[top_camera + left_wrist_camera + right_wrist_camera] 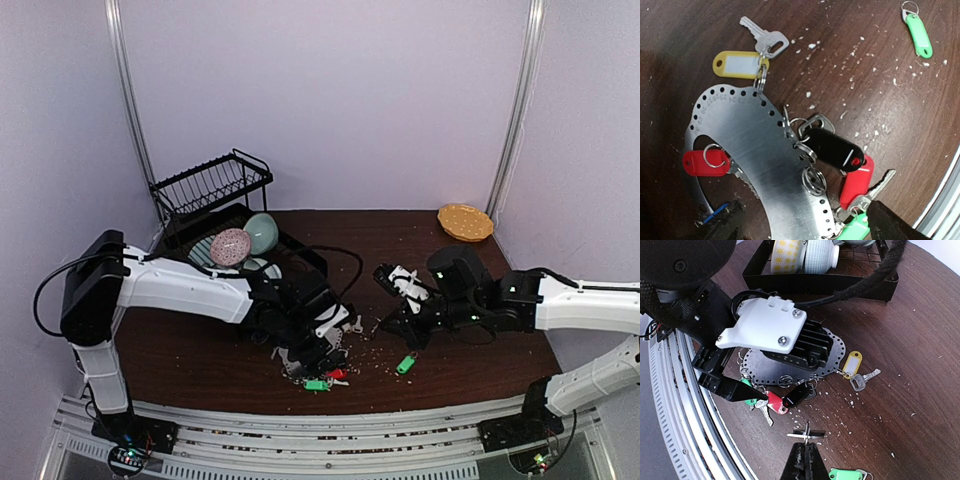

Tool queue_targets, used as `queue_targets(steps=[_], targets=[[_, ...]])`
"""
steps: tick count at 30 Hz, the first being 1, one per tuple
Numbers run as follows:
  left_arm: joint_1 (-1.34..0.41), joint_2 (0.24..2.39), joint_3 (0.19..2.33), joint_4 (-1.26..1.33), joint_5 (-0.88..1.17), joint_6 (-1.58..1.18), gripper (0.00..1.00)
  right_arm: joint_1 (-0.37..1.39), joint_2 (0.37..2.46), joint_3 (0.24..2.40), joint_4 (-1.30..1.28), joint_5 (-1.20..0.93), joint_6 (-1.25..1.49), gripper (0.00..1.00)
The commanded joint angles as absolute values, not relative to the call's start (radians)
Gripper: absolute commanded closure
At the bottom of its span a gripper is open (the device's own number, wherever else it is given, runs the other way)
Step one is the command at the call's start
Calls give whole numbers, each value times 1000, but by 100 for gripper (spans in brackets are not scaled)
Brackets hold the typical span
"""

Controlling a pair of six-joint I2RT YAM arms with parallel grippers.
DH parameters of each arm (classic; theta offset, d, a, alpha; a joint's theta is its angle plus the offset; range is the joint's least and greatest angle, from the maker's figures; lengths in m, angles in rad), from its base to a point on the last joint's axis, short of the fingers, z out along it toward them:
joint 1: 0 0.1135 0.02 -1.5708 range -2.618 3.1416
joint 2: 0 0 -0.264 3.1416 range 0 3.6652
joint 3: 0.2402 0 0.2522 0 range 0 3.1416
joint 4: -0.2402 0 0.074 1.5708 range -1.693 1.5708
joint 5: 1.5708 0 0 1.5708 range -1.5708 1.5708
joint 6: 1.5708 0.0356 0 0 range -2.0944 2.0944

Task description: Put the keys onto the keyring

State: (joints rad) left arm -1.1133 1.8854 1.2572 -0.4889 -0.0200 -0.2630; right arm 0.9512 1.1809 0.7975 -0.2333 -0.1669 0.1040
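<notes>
1. Where the left tool (807, 229) hangs low over the keyring (755, 145), its jaws stand wide apart and grip nothing.
2. The keyring lies flat on the bench (875, 90), close to the front edge, with white crumbs scattered around it.
3. Several of the keys (765, 42) hang by small rings from holes in its rim. They carry a yellow tag (737, 64) at one end, a black tag (832, 147) and a red tag (857, 181) along the side, and another red tag (705, 162) at the inner edge.
4. A loose green tag (918, 32) lies on the bench well apart from the keyring.
5. The right tool (803, 460) hovers near that green tag with its fingers pressed together. A thin sliver of metal shows at the tips, but I cannot tell what it is or whether it is held.
</notes>
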Motion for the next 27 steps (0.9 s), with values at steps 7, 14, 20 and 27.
queue_targets(steps=[7, 14, 20, 27], targets=[[-1111, 1966, 1301, -597, -48, -341, 11, 946, 1166, 787, -215, -189, 103, 100], [-1111, 1997, 1307, -600, -65, -350, 25, 946, 1157, 779, -204, -196, 106, 100], [-1109, 2001, 1303, -601, -92, -341, 28, 946, 1154, 779, -203, -202, 104, 100], [-1096, 1930, 1313, -539, -59, -363, 18, 946, 1149, 775, -201, -212, 104, 100]])
